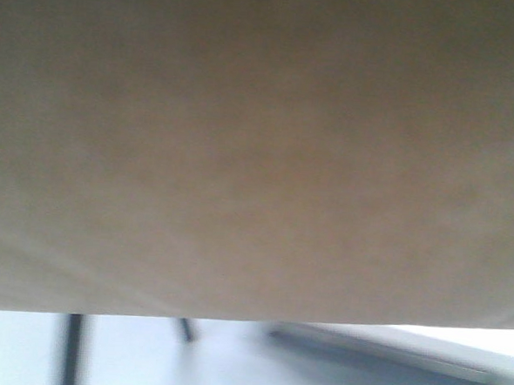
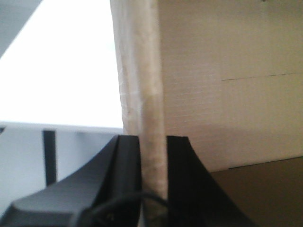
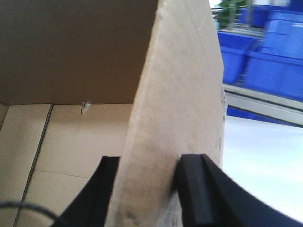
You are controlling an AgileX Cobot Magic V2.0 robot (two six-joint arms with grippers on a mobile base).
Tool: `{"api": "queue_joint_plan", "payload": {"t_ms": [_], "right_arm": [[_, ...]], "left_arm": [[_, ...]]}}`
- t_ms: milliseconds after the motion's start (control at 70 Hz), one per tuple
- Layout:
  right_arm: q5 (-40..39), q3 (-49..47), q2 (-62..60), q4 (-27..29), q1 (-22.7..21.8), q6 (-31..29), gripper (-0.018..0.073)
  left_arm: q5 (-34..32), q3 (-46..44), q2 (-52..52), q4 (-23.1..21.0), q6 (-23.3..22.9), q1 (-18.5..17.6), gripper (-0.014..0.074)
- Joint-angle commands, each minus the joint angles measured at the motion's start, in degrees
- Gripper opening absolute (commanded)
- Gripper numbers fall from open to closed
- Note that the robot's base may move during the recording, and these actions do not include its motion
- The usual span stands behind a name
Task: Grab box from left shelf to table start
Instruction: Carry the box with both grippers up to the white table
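Observation:
The brown cardboard box [image 1: 260, 149] fills almost the whole front view, very close and blurred; no printed panel shows. In the left wrist view my left gripper [image 2: 153, 142] is shut on the box's upright wall [image 2: 142, 85], one black finger on each side, with the box's inside to the right. In the right wrist view my right gripper [image 3: 149, 163] is shut on the opposite wall [image 3: 175, 104], with the box's inside [image 3: 71, 123] to the left. The pale table [image 3: 265, 156] lies beside that wall. The left shelf's rail and rollers are out of view.
Blue plastic bins [image 3: 265, 52] stand behind a grey ledge at the far right. Below the box in the front view are a pale surface [image 1: 229, 365], dark thin legs [image 1: 73, 347] and a grey flat edge [image 1: 386, 357].

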Motion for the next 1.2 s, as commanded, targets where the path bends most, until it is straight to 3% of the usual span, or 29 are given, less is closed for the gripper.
{"api": "queue_joint_plan", "payload": {"t_ms": [0, 1186], "right_arm": [[-5.85, -1.30, 1.13, -3.89, -0.37, -0.34, 0.0059], [-5.85, -1.30, 1.13, -3.89, -0.37, -0.34, 0.0059]], "left_arm": [[3.48, -0.66, 0.50, -2.49, 1.28, -0.68, -0.0092], [3.48, -0.66, 0.50, -2.49, 1.28, -0.68, -0.0092]]}}
